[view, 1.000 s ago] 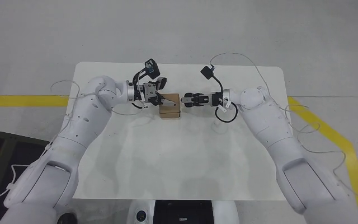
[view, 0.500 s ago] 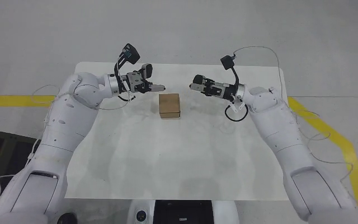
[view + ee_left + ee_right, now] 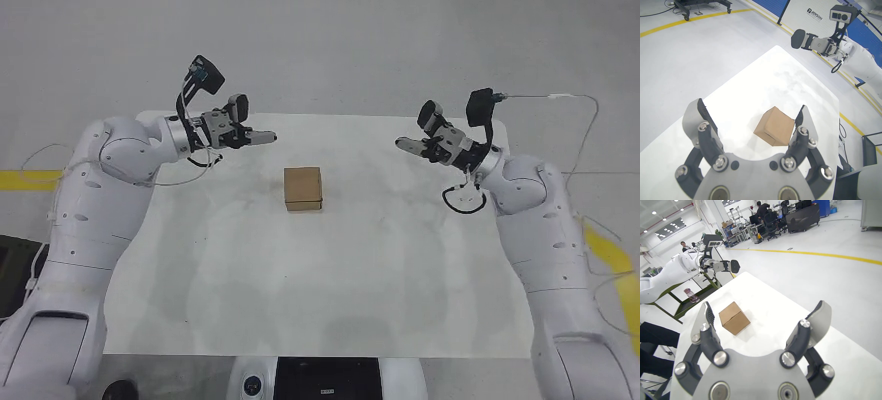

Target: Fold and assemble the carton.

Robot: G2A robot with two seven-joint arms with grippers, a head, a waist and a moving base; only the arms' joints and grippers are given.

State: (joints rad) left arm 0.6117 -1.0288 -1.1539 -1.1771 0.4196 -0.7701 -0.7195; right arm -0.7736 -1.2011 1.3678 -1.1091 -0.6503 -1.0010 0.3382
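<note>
While sitting closed and square around the middle of the white table (image 3: 400, 290), looks very nearly done as a small brown cardboard carton (image 3: 303, 188), yet not quite safe. Could spring open again along the top seam if only lightly tucked; hard to tell from here whether properly locked. Could also get nudged or tipped by a careless approach from either side, given so light a box on so smooth a surface.

Now to the left gripper (image 3: 262, 136): spread wide, holding nothing, touching nothing, hovering over the far left part of the table, well apart from the carton. Same story for the right gripper (image 3: 403, 144): splayed fully, empty, up over the far right side, well clear too. Worth watching for a lopsided squeeze on any fresh grab, enough to crush a wall or skew a flap.
</note>
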